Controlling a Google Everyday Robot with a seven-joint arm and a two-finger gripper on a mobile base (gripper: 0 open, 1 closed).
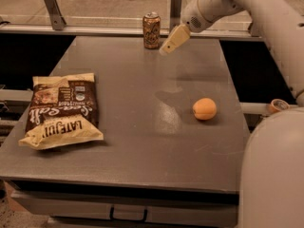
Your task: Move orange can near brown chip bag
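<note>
The orange can [151, 30] stands upright at the table's far edge, near the middle. The brown chip bag [62, 109] lies flat at the table's left side, well in front of and left of the can. My gripper [166, 49] hangs above the table just right of the can, slightly nearer than it, and is not touching it.
A round orange fruit [204, 109] lies on the right part of the grey table [142, 146]. A roll of tape [278, 105] sits on a ledge off the table's right edge. A railing runs behind the far edge. My white base fills the lower right corner.
</note>
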